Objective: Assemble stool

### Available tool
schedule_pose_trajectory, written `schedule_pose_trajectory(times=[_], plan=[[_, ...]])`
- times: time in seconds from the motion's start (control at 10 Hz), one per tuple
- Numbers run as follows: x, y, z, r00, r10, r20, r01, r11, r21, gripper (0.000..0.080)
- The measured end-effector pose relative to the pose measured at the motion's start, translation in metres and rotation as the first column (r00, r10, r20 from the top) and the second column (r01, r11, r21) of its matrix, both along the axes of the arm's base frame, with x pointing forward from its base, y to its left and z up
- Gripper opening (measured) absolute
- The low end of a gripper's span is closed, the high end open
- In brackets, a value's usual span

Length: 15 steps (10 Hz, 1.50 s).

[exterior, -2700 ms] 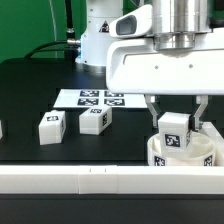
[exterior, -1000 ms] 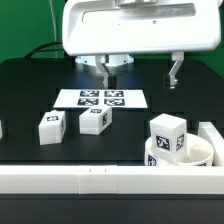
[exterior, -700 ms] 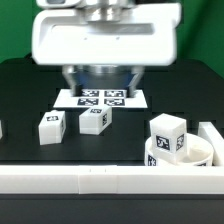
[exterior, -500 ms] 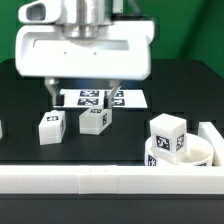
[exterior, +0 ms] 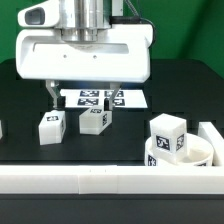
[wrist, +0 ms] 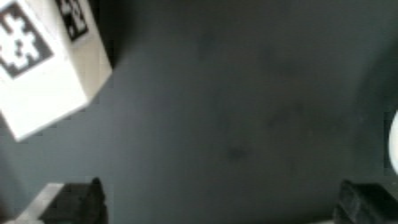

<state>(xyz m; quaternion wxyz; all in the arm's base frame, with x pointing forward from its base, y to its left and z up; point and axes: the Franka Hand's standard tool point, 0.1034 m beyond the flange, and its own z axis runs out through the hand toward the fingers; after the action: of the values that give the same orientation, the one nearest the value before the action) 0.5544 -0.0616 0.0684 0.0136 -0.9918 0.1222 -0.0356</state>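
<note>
Exterior view: gripper is spread wide, empty, above a loose leg; another leg stands on the seat. Next-leg pickup is probably in hand; jaws must be centred, lowered, closed.

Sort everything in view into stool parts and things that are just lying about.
Stool job:
- round seat
- leg standing on it
- two loose legs
- end effector, open

Lying about:
- marker board
- long white rail
</note>
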Motion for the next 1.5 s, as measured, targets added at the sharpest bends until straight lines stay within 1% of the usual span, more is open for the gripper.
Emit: schedule_pose_trajectory(times=[0.1, 0.2, 0.3, 0.4, 0.5, 0.6, 0.7, 0.9, 1.1, 1.2, 1.3, 1.4, 1.5], plan=[[-0.006, -0.003, -0.002, 0.998, -0.001, -0.069, 0.003, 1.000, 0.021, 0.0648], [-0.016, -0.007, -0.007, 0.991, -0.007, -0.136, 0.013, 0.999, 0.039, 0.0648], [-0.020, -0.002, -0.004, 0.970, 0.005, -0.243, 0.014, 0.997, 0.076, 0.0648], [-0.010, -0.003, -0.004, 0.965, 0.011, -0.263, 0.011, 0.997, 0.083, 0.0648], [-0.018, 0.000, -0.005, 0.940, 0.021, -0.341, 0.016, 0.994, 0.106, 0.0648], [-0.020, 0.000, -0.005, 0.909, 0.033, -0.416, 0.023, 0.991, 0.129, 0.0648], [-0.017, 0.000, -0.007, 0.882, 0.043, -0.469, 0.028, 0.989, 0.143, 0.0648], [-0.021, 0.000, -0.009, 0.823, 0.063, -0.565, 0.041, 0.985, 0.169, 0.0648], [-0.027, 0.000, -0.012, 0.729, 0.094, -0.678, 0.061, 0.978, 0.202, 0.0648], [-0.029, 0.000, -0.017, 0.696, 0.097, -0.711, 0.073, 0.976, 0.205, 0.0648], [-0.039, 0.000, -0.020, 0.631, 0.108, -0.768, 0.095, 0.972, 0.215, 0.0648], [-0.040, -0.001, -0.022, 0.583, 0.123, -0.803, 0.104, 0.969, 0.224, 0.0648], [-0.034, -0.002, -0.026, 0.592, 0.124, -0.797, 0.098, 0.970, 0.223, 0.0648]])
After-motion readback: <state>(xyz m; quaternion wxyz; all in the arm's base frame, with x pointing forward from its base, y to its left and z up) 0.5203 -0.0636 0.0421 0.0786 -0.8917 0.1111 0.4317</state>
